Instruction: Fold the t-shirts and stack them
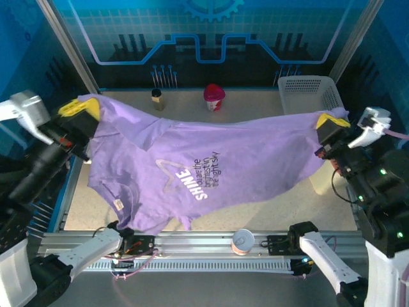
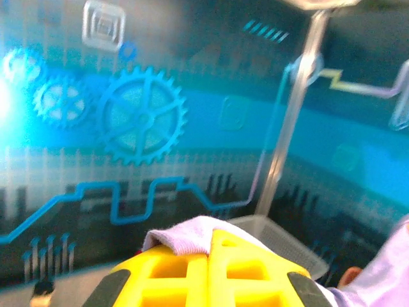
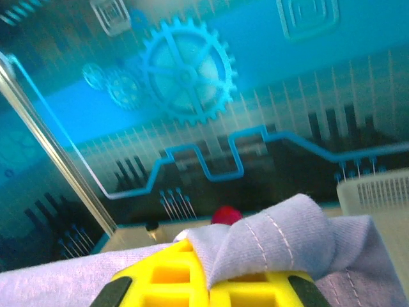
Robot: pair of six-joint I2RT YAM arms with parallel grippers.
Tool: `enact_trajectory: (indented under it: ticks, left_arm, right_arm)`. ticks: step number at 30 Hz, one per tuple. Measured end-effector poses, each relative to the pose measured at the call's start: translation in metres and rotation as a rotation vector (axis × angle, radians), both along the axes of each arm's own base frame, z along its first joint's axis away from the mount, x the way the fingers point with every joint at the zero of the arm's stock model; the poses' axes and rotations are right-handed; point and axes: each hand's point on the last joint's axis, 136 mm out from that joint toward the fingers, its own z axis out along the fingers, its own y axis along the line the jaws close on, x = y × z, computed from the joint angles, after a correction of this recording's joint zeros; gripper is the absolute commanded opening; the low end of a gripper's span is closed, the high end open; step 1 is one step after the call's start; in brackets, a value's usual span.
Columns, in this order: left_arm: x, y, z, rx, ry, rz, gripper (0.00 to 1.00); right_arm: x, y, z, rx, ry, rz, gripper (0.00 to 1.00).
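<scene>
A large lavender-purple t-shirt (image 1: 211, 160) with white "SHINE" lettering hangs stretched across the table, held up at both ends. My left gripper (image 1: 82, 109) is shut on its left end, and a fold of purple cloth (image 2: 185, 240) pokes out between the yellow fingers (image 2: 172, 275). My right gripper (image 1: 332, 121) is shut on the right end, with a bunched hem (image 3: 281, 240) squeezed between its yellow fingers (image 3: 166, 278). The shirt's lower left part drapes down to the table's front edge.
A white mesh basket (image 1: 310, 93) stands at the back right. A red cup (image 1: 214, 97) and a small dark bottle (image 1: 156, 99) stand along the back edge. A round can stands on the front rail.
</scene>
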Motion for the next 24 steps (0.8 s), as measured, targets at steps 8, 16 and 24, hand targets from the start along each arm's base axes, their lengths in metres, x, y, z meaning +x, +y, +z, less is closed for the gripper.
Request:
enact_trajectory:
  ticks: [8, 16, 24]
  left_arm:
    - [0.126, -0.027, -0.164, 0.151, 0.400, 0.146, 0.00]
    - [0.201, -0.003, -0.295, 0.120, 0.692, 0.256, 0.00]
    - [0.256, 0.004, -0.354, 0.032, 0.799, 0.253, 0.00]
  right_arm:
    - [0.078, -0.004, -0.147, -0.039, 0.486, -0.141, 0.00]
    - [0.126, 0.004, -0.285, -0.111, 0.755, -0.171, 0.00]
    - [0.185, 0.016, -0.326, -0.107, 0.762, -0.157, 0.00]
